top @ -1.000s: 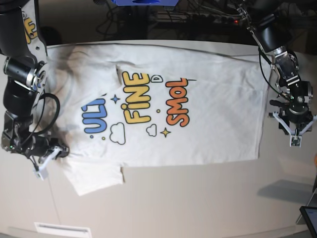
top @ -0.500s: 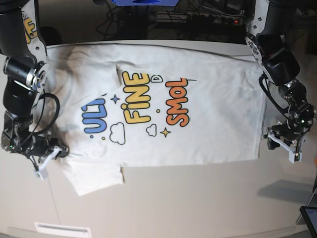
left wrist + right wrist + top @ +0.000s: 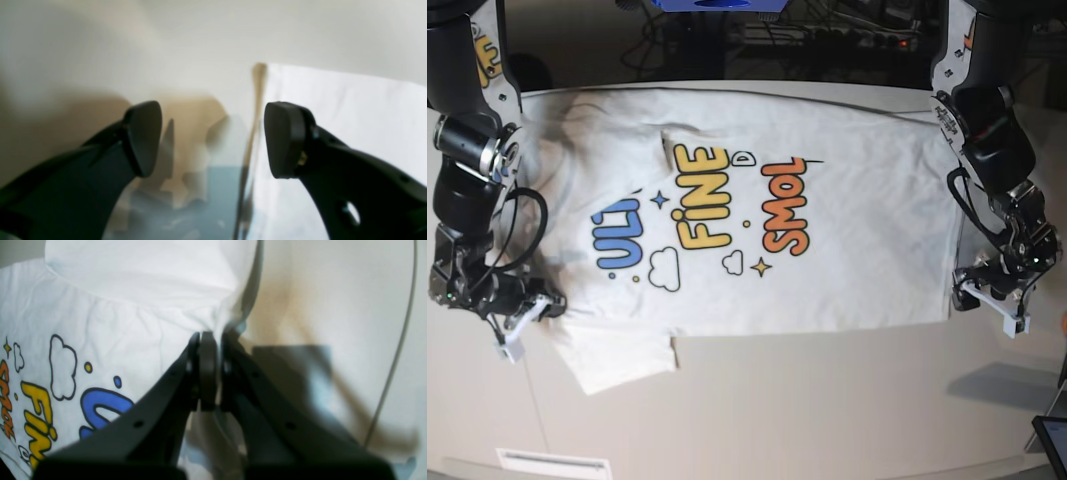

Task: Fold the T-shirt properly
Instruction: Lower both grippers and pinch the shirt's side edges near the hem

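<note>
The white T-shirt (image 3: 827, 230) lies partly folded on the table, its far side turned over part of the print. At its lower left, where one sleeve (image 3: 622, 355) joins the body, my right gripper (image 3: 545, 308) is shut on a pinch of cloth. The right wrist view shows that gripper (image 3: 207, 340) closed, with the T-shirt (image 3: 140, 290) puckering toward its tips. My left gripper (image 3: 989, 305) sits low beside the shirt's lower right hem corner. In the left wrist view the gripper (image 3: 213, 140) stands wide open, and the edge of the T-shirt (image 3: 333, 113) runs between its fingers, closer to the right one.
The beige table (image 3: 827, 410) stretches in front of the shirt. A dark device (image 3: 1052, 440) pokes in at the bottom right corner, and a white label (image 3: 552, 462) lies at the front left. A thin cable (image 3: 397, 356) runs beside the right gripper. Cables and equipment sit beyond the far edge.
My left arm has come down and in toward the shirt's lower right hem corner, and its jaws have opened wider. The right gripper and the shirt have stayed put.
</note>
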You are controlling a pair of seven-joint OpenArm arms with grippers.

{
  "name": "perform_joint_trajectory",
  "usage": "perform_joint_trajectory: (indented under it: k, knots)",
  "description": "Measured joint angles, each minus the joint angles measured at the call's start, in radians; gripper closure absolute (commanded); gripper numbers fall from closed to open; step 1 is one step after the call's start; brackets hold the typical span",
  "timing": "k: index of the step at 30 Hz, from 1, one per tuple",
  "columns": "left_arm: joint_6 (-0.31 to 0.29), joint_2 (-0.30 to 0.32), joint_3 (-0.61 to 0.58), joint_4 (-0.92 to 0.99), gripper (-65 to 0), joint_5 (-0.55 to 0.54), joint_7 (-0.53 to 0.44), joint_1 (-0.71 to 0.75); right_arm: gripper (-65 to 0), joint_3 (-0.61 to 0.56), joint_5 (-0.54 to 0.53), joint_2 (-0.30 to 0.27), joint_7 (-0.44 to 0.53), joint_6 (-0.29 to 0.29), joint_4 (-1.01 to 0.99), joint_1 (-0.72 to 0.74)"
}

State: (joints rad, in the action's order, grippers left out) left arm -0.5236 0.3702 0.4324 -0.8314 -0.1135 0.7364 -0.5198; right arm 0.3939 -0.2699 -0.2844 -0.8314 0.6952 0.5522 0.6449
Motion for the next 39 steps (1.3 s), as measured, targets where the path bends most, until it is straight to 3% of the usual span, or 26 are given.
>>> perform_joint_trajectory:
  k: [11,28,33,39]
  knots:
    - [0.0,-0.001,-0.002,0.212,-47.5,0.006,-0.003,-0.126,-1.7,0.0,0.0,0.0,0.0,0.0,0.0,0.0]
    - [0.002,0.0,-0.006,0.221,-47.0,0.007,-0.004,-0.124,-1.7,0.0,0.0,0.0,0.0,0.0,0.0,0.0]
    - [0.01,-0.023,-0.128,0.22,-46.9,-0.001,-0.027,-0.128,-1.7,0.0,0.0,0.0,0.0,0.0,0.0,0.0]
    - [0.001,-0.034,-0.146,0.22,-46.5,-0.012,-0.031,-0.129,-1.7,-0.002,-0.011,-0.003,0.01,0.0,0.0,-0.011]
